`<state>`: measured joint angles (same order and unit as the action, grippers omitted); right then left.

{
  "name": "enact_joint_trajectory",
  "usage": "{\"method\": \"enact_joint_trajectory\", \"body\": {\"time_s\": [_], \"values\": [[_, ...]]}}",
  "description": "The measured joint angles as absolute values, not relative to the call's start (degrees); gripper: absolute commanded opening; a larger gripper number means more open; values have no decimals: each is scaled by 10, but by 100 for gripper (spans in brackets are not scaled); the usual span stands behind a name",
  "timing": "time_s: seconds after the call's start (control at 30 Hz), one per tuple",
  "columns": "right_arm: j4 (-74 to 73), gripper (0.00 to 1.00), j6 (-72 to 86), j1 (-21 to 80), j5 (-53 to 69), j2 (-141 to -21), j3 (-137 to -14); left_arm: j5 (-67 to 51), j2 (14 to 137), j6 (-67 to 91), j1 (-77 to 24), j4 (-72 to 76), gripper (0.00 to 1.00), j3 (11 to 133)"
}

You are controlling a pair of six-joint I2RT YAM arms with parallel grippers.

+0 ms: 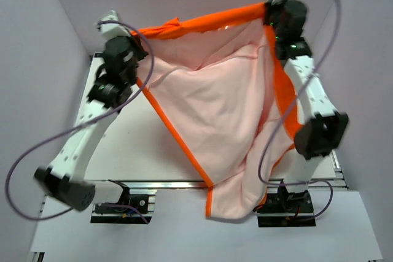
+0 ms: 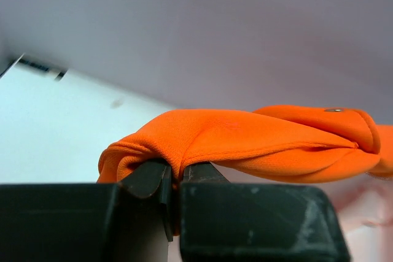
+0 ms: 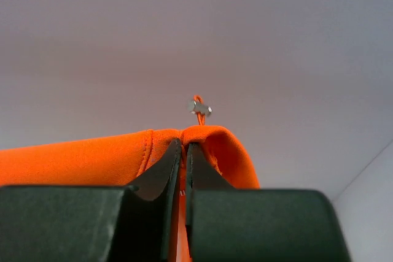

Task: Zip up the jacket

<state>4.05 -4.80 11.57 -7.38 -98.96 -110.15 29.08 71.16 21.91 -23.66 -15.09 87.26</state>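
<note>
Jacket hangs stretched above bench, lining showing. Left gripper pinches bunched orange fabric; right gripper pinches an orange edge. Step, likely: spreading out. Next: lay flat, locate zipper ends.

Top view: bright, even, diffuse light; the white table and pale walls approach overexposure, and the jacket casts only a faint, soft shadow. Straight lines bow slightly toward the frame corners. Wrist views: dimmer, with greyish backgrounds; the dark bodies of the left gripper and right gripper lie close and blurred, while the orange fabric is fairly sharp and saturated, its folds softly shaded.
</note>
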Motion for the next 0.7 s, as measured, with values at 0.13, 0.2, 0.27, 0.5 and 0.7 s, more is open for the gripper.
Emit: {"method": "enact_joint_trajectory", "body": {"time_s": [0.13,0.2,0.27,0.5,0.7], "values": [[5,0,-31,110,-66,-1116,-1097,330,794,217,-232,-146,0,830],[-10,0,-29,109,-62,-1142,-1080,330,785,214,-232,-126,0,755],[-14,0,-29,110,-59,-1142,-1051,325,768,218,-231,-112,0,686],[3,6,-8,100,-93,-1052,-863,192,697,286,-230,-98,0,502],[-63,89,54,76,-135,-1025,-767,48,672,330,-231,-182,98,432]]}}
